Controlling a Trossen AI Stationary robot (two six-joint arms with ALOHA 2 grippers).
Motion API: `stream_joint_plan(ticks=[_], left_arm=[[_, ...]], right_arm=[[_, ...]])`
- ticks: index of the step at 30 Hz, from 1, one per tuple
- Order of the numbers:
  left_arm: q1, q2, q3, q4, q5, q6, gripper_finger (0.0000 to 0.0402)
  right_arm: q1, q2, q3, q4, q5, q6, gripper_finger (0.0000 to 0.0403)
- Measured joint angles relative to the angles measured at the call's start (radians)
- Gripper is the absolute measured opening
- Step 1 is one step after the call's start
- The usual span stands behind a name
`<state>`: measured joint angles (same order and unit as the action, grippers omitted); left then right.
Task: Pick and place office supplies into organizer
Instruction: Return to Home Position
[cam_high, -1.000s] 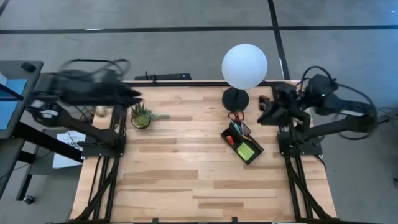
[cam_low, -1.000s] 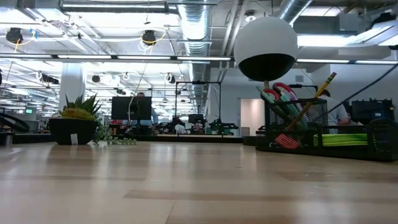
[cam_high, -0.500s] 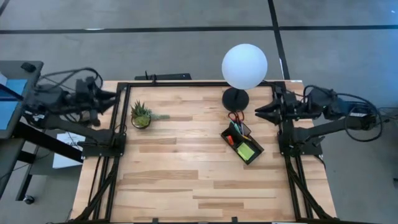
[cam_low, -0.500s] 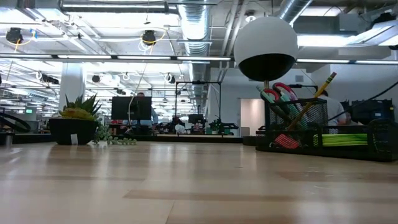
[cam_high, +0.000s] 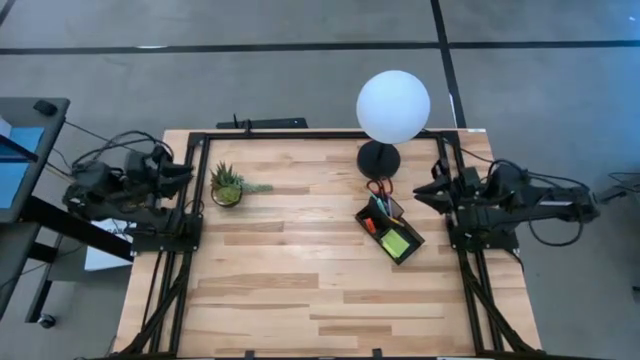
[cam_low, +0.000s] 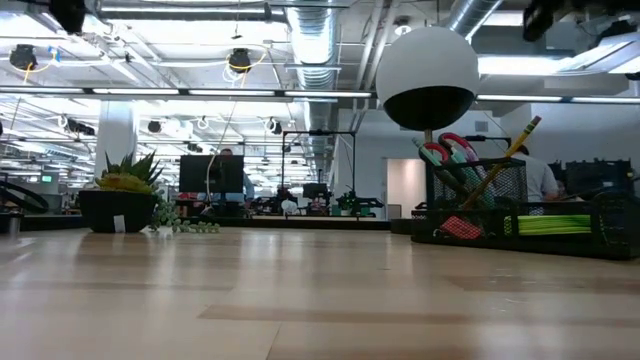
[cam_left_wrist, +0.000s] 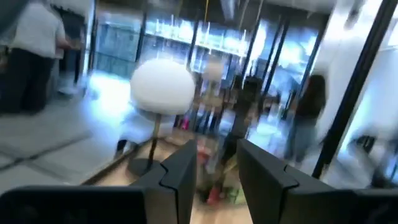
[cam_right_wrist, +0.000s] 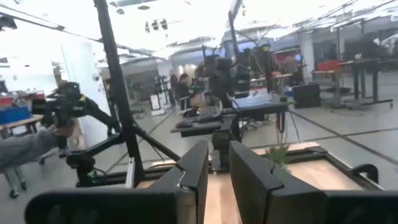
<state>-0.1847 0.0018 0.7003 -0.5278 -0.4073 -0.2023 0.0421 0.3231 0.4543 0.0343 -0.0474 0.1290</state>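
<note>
Your left arm has drawn back and your right gripper has come lower since a second ago. Your left gripper (cam_high: 186, 172) now sits at the table's left edge and your right gripper (cam_high: 420, 190) at its right edge. Each has its fingers a narrow gap apart, holding nothing. One organizer (cam_high: 412, 252) lies slantwise near the right edge, closer to your right arm. It holds one scissors (cam_high: 378, 188), one sticky-note pad (cam_high: 396, 242) and one red-orange piece (cam_high: 370, 226). You'd judge nothing left to pick.
</note>
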Motion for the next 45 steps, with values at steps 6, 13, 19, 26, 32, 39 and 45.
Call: stream_joint_plan(ticks=[6,13,19,26,32,39,45], left_arm=[[-0.001,0.014,-0.006,0.060,-0.024,0.098,0.0107],[-0.001,0.005,-0.029,0.205,0.012,0.212,0.0107],[-0.001,0.005,-0.217,0.514,0.089,0.221,0.0107],[-0.001,0.003,-0.420,0.740,0.017,0.154,0.0107],[-0.001,0.004,-0.531,0.829,0.051,0.153,0.0107],[-0.001,0.003,-0.606,0.842,0.184,0.086,0.0107],[-0.001,0.004,-0.672,0.837,0.158,0.029,0.0107]], right_arm=[[-0.037,-0.145,-0.111,0.017,0.000,0.018,0.0058],[-0.074,-0.319,-0.206,0.063,-0.007,0.003,0.0058],[-0.099,-0.282,-0.267,0.072,0.018,0.085,0.0058],[-0.145,-0.286,-0.424,0.350,0.021,0.199,0.0058],[-0.181,-0.272,-0.448,0.310,0.019,0.279,0.0058],[-0.197,-0.272,-0.448,0.295,0.022,0.222,0.0058],[-0.195,-0.272,-0.448,0.216,0.022,0.213,0.0058]])
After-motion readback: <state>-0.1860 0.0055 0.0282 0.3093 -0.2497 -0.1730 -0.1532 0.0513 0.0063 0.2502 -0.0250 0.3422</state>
